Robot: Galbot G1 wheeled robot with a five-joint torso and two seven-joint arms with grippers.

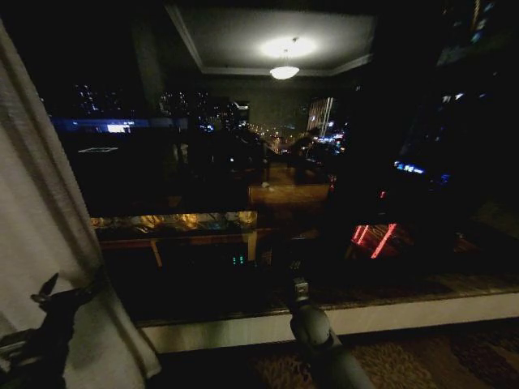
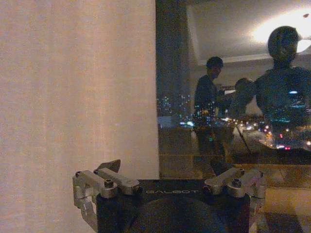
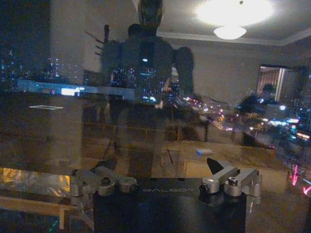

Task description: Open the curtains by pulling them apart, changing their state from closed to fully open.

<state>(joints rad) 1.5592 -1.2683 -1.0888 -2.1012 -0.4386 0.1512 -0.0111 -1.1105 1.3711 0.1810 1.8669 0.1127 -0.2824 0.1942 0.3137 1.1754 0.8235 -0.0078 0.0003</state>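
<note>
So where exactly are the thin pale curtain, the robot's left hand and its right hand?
Sheer off-white pleated curtain (image 1: pixel 40 219): head view, on the gathered fabric's middle.
Left hand (image 1: pixel 69 290): head view, between its dark fingertips, against the curtain.
Right hand (image 3: pixel 163 165): right wrist view, between its spread fingertips, facing the window glass.

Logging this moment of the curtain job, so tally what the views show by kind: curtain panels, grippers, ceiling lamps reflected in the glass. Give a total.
Curtain panels: 1, the sheer curtain gathered at the left edge of the window.
Grippers: 2, the left gripper at the curtain and the right gripper low at the window sill.
Ceiling lamps: 1, the ceiling lamp reflected in the glass.
Total: 4
</note>
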